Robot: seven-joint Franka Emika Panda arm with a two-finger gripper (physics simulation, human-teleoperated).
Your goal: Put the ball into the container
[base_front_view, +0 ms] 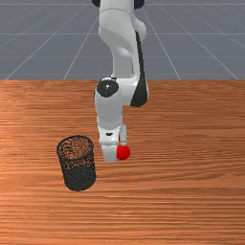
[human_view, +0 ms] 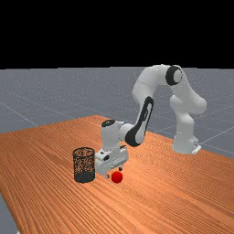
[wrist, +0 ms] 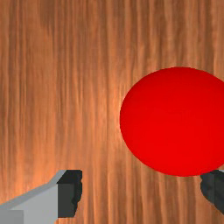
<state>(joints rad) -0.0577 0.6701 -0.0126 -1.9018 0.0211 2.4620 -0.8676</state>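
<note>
The gripper (base_front_view: 110,144) is low over the table in the front view, between the black mesh container (base_front_view: 79,178) and the red ball (base_front_view: 123,152), which partly shows beside the hand. In the far view the gripper (human_view: 114,172) has its fingertips down near table height, just behind the ball (human_view: 117,177); the container (human_view: 84,176) stands upright to the left. Looking down the hand, the gripper (wrist: 142,193) is open with wide-apart fingers, and the ball (wrist: 175,122) lies ahead of them, off centre toward one finger (wrist: 213,190). Contact with that finger cannot be told.
The wooden table (base_front_view: 191,191) extends around the ball and container. The container's open rim (human_view: 84,149) faces up, close beside the hand in the far view. The arm's links rise behind the hand, with the base at the far view's right.
</note>
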